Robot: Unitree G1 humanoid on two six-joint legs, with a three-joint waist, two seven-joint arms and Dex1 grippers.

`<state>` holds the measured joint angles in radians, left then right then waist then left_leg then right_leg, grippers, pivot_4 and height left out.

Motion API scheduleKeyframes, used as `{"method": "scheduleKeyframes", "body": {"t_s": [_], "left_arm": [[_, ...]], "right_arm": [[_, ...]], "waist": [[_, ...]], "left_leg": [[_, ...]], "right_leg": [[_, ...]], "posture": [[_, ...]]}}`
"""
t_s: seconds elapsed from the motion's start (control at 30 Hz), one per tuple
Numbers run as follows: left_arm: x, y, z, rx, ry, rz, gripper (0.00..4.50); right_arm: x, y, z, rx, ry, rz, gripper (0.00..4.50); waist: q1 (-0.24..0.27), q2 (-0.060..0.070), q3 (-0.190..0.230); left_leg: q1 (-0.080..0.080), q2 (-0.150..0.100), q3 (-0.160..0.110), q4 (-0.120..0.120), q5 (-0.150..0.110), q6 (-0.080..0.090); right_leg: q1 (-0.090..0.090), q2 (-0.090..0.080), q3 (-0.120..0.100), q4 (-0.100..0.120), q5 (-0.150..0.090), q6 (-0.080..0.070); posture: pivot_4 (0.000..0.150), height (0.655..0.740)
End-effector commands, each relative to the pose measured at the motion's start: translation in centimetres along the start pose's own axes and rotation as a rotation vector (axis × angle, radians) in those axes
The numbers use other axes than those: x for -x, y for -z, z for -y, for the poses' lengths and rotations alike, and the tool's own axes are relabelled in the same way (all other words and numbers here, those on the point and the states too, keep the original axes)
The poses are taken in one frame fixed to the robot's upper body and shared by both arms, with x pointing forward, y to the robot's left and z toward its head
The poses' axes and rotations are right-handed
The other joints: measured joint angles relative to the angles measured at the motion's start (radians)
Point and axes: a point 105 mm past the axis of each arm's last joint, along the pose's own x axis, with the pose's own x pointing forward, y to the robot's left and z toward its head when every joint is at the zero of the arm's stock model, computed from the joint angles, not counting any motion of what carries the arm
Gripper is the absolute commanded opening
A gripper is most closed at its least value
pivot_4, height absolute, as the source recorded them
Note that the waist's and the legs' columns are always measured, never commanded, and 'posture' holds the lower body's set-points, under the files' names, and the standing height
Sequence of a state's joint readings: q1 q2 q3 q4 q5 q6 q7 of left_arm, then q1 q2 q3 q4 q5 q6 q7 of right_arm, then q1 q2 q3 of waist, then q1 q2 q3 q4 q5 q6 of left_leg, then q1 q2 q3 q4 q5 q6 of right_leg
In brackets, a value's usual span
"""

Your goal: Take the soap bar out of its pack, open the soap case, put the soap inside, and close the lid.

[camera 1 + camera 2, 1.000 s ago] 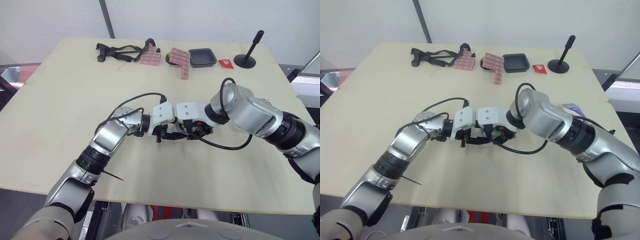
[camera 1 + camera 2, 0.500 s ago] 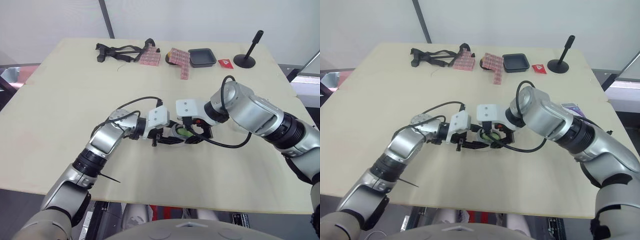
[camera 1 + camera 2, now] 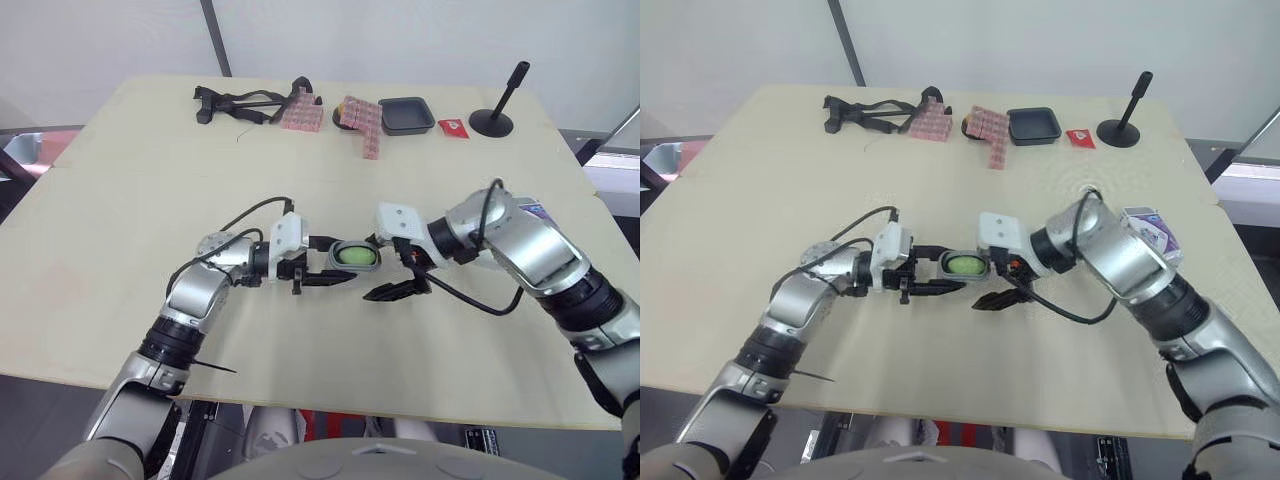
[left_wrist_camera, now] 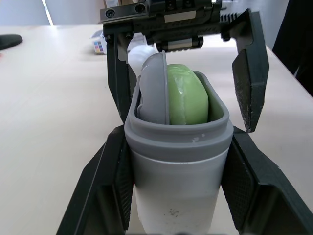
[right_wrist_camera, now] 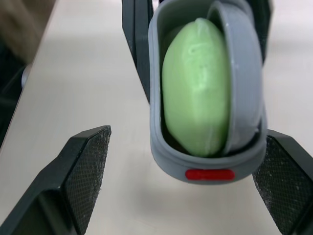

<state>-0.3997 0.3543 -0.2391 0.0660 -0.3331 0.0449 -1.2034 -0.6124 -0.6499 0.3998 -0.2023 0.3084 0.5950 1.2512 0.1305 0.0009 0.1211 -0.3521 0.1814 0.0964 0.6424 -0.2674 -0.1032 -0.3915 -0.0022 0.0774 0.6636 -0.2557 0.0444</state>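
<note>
My left gripper is shut on the grey soap case, holding it just above the middle of the table. The case's sides sit between the left fingers. The green soap bar lies inside the open case, with a grey curved piece pressed against it. My right gripper stands open just right of the case, its fingers spread wider than the case and not touching it. A purple and white soap pack lies behind my right forearm.
Along the far edge lie a black strap tool, pink checkered pads, a black tray, a red packet and a black stand. The table's front edge is close below my arms.
My right gripper has let go, opened, and pulled back to the right. The left gripper has shifted left with the case, and the green soap now shows inside it.
</note>
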Motion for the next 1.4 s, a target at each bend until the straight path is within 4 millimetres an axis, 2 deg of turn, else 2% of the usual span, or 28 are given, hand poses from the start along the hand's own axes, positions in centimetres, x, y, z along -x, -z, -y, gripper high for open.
{"method": "scheduleKeyframes", "body": {"t_s": [0.03, 0.17, 0.33, 0.5, 0.63, 0.8, 0.93, 1.07, 1.23, 1.4], "left_arm": [[0.8, -0.8, -0.2, -0.061, -0.031, 0.074, 1.89], [1.1, -0.3, 0.1, -0.082, -0.031, 0.075, 1.89], [1.1, 0.4, 0.3, -0.080, -0.023, 0.079, 1.89], [0.8, 0.8, 0.4, -0.092, 0.000, 0.079, 1.89], [0.6, 0.9, 0.3, -0.096, 0.011, 0.079, 1.89], [0.4, 0.9, 0.4, -0.087, 0.016, 0.088, 1.89], [0.4, 0.9, 0.5, -0.065, 0.020, 0.096, 1.89], [0.3, 0.9, 0.5, -0.069, 0.026, 0.093, 1.89], [0.0, 0.9, 0.5, -0.065, 0.028, 0.093, 1.89], [-0.3, 0.6, 0.8, -0.036, 0.045, 0.122, 1.89]], "right_arm": [[1.5, 0.2, -0.2, 0.077, 0.050, 0.121, 4.47], [2.3, 0.6, -0.4, 0.048, 0.113, 0.259, 4.47], [2.9, 2.8, -1.3, 0.060, 0.162, 0.283, 4.47], [3.7, 3.4, -0.9, 0.044, 0.251, 0.313, 4.47], [5.3, 4.0, -0.2, -0.011, 0.367, 0.308, 4.47], [9.4, 5.6, -0.8, -0.097, 0.509, 0.285, 4.47], [13.4, 7.8, -0.6, -0.158, 0.641, 0.169, 4.47], [16.7, 9.2, -0.5, -0.260, 0.628, -0.067, 4.47], [18.5, 9.1, 0.4, -0.300, 0.585, -0.330, 4.47], [18.9, 8.0, 2.2, -0.338, 0.554, -0.491, 4.47]], "waist": [[0.002, 0.000, 0.000], [-0.002, 0.000, 0.000], [-0.008, 0.000, 0.000], [-0.019, 0.000, 0.000], [-0.019, 0.000, 0.000], [-0.009, 0.000, 0.000], [-0.011, 0.000, 0.000], [-0.016, 0.001, 0.000], [-0.021, 0.002, -0.001], [-0.020, 0.002, -0.001]], "left_leg": [[0.000, 0.000, 0.000, 0.000, 0.000, 0.000], [-0.001, 0.000, 0.000, 0.000, 0.000, 0.000], [-0.001, 0.000, 0.000, 0.000, 0.000, 0.000], [-0.001, 0.000, 0.000, 0.000, 0.000, 0.001], [-0.001, 0.000, 0.000, 0.000, 0.000, 0.001], [-0.003, 0.000, -0.001, 0.000, 0.000, 0.001], [-0.003, -0.001, -0.001, 0.000, 0.000, 0.001], [-0.002, -0.001, -0.001, 0.000, 0.000, 0.001], [-0.001, 0.001, -0.002, 0.000, 0.000, 0.001], [-0.002, 0.001, -0.002, 0.001, 0.000, 0.002]], "right_leg": [[0.000, 0.000, 0.000, 0.000, 0.000, 0.000], [0.000, 0.000, 0.000, -0.001, 0.000, 0.000], [-0.001, -0.003, -0.001, 0.000, 0.000, 0.000], [-0.001, -0.003, -0.001, 0.000, 0.000, 0.000], [-0.001, -0.003, -0.001, -0.001, 0.000, 0.000], [0.000, -0.003, -0.001, -0.002, 0.000, 0.000], [0.000, -0.003, -0.001, -0.003, 0.000, 0.000], [0.000, -0.002, -0.001, -0.003, 0.000, 0.000], [0.002, 0.001, -0.001, -0.004, 0.000, 0.000], [0.001, 0.000, -0.002, -0.003, 0.000, 0.000]], "posture": [[0.150, 0.7400], [0.150, 0.7400], [0.150, 0.7400], [0.150, 0.7400], [0.150, 0.7400], [0.150, 0.7400], [0.150, 0.7400], [0.150, 0.7400], [0.150, 0.7400], [0.150, 0.7400]]}}
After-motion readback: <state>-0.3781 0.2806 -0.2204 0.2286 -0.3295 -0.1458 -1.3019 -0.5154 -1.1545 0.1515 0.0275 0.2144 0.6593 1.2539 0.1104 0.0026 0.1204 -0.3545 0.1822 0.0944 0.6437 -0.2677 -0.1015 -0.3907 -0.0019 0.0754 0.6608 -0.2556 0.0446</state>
